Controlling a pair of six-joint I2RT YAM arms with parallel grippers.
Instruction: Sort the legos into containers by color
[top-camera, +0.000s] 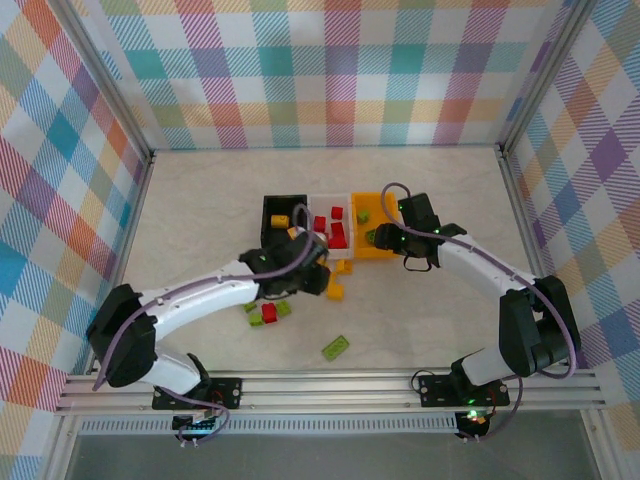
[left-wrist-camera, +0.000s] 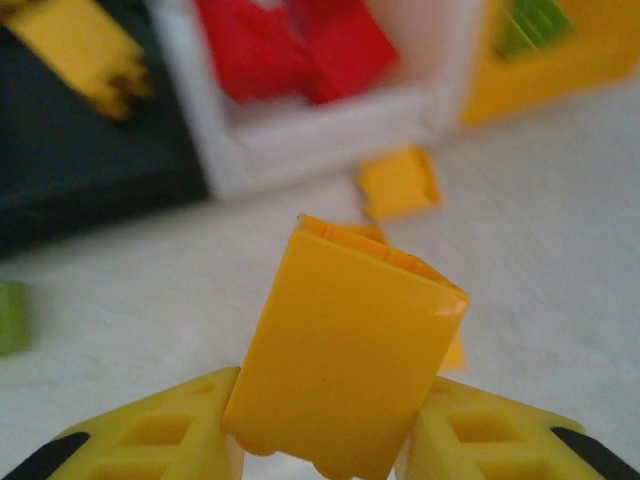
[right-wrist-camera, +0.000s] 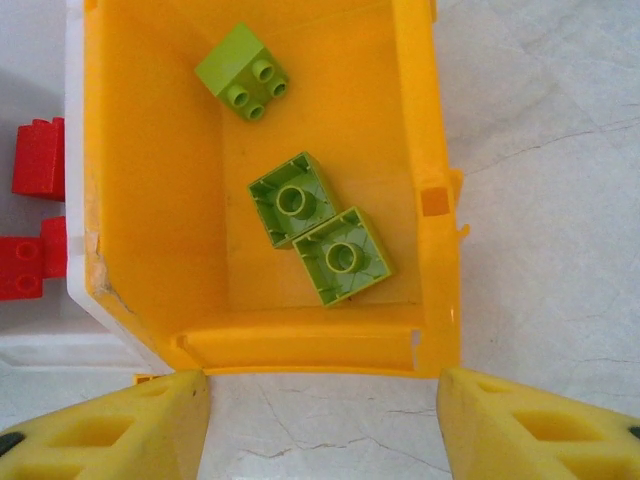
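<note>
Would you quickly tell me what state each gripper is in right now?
Left gripper: shut on a yellow brick.
Right gripper: open, holding nothing, above the orange bin.

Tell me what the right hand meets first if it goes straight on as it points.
Probably the orange bin: its near wall lies just ahead of the open right hand, with three green legos inside beyond it. Depth is unclear.

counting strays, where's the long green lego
Top view: the long green lego lies on the table near the front, between the left base and right base.
</note>
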